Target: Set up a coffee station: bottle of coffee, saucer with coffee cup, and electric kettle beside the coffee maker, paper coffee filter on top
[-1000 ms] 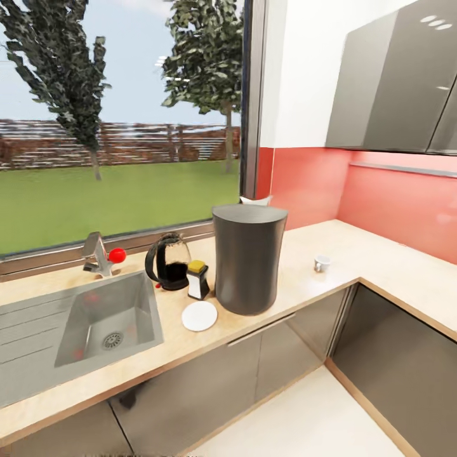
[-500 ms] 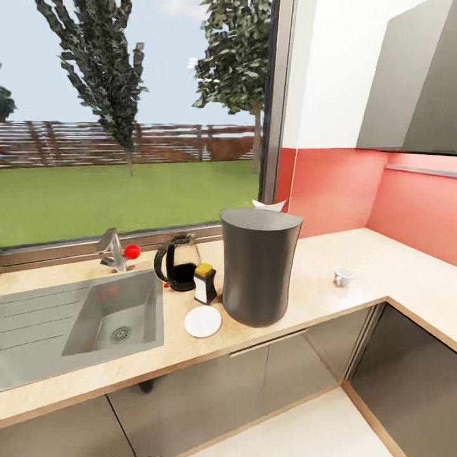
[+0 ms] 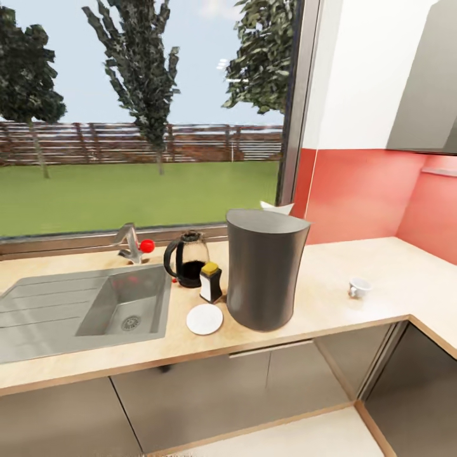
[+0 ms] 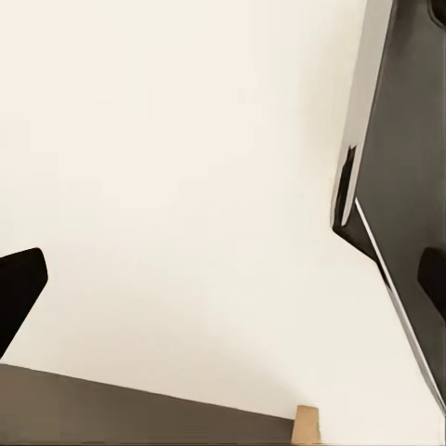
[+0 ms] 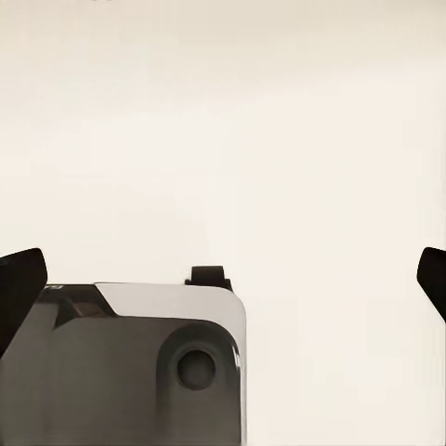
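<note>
A coffee station is seen partly assembled on a pale wood-look desk (image 3: 355, 251) beneath a wide garden window. A tall dark cylinder, taken to be the coffee maker (image 3: 263, 268), is stood near the front edge, with a white paper coffee filter (image 3: 278, 207) showing at its top rim, apparently already laid there as the task asks. The glass-bodied electric kettle (image 3: 187, 258) and the yellow-capped bottle of coffee (image 3: 211, 282) are grouped just beside the maker, toward the sink (image 3: 130, 298), and the white saucer (image 3: 204, 318) is laid bare in front of them. The coffee cup (image 3: 358, 287) is left well apart, out toward the desk's corner, so its move onto the saucer is judged to be the step outstanding.

The left hand (image 4: 223, 279) is pointed at pale floor beside a dark cabinet front, its dark fingertips (image 4: 19, 288) set wide at the frame's edges with nothing between them. The right hand (image 5: 223, 279) is likewise spread and empty above the robot's grey base.

A steel sink with drainer and a red-knobbed faucet (image 3: 134, 244) are set into the desk; a coral-red backsplash and grey wall cabinets close the corner.
</note>
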Robot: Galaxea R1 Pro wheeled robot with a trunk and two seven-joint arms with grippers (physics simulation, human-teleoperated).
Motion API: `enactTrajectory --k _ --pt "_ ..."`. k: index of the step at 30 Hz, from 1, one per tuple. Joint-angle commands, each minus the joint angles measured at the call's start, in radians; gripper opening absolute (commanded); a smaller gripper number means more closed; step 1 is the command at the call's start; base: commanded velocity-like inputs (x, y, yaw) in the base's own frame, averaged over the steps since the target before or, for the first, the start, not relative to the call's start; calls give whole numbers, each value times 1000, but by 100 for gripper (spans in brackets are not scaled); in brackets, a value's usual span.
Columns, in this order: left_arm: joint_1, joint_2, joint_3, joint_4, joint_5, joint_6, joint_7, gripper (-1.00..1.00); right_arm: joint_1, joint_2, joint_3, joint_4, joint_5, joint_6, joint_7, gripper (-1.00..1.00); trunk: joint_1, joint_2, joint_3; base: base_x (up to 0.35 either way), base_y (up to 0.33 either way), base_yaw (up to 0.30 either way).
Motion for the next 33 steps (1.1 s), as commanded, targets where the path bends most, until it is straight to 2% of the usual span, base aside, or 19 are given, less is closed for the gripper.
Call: enactTrajectory --k 1,8,13,20,23,24,25,27,28,30,31,32,33 --pt "0 -1 6 -2 -1 -2 0 100 -1 0 9 1 -10 -3 -2 100 0 -1 -1 0 -273 229" --pt "0 1 6 -4 0 -4 0 100 -1 -1 9 1 -10 -3 -3 100 0 -1 -1 -101 -239 71" --pt "0 5 8 -7 -2 -5 0 100 -1 3 10 1 -9 -3 -3 100 0 -1 -1 -50 -33 2" --pt "0 4 6 -11 -5 -7 0 100 -1 -1 6 -31 -12 -14 -6 100 0 -1 -1 -235 -153 0" --pt "0 5 6 -11 -5 -6 0 100 -1 -1 0 -127 -14 -79 -7 100 0 -1 -1 -253 -166 0" --pt "0 5 6 -10 -5 -6 0 100 -1 -1 -3 -186 -16 -116 -7 100 0 -1 -1 -208 -127 0" --pt "0 6 6 -10 -5 -6 0 100 -1 -1 -4 -204 -16 -126 -7 100 0 -1 -1 -171 -102 0" --pt "0 6 6 -9 -6 -6 0 100 -1 0 -18 -314 -17 -151 -8 100 0 -1 -1 -72 -43 0" --pt "0 6 6 -7 -6 -6 0 100 -1 1 -48 -423 -18 -158 -12 100 0 -1 -1 -23 -14 0" --pt "0 8 6 -4 -7 -3 0 100 -1 3 -97 -555 -18 -157 -18 100 0 -1 -1 -12 -7 0" --pt "1 18 6 -2 -7 0 1 100 -1 5 -133 -645 -18 -150 -21 100 0 -1 -1 -5 -3 0" --pt "1 24 6 -1 -7 0 1 100 -1 5 -141 -670 -18 -145 -22 100 0 -1 -1 -4 -2 0" --pt "2 73 21 4 17 6 -1 100 -6 8 -170 -843 -18 -16 -24 100 0 -1 -1 0 0 0"
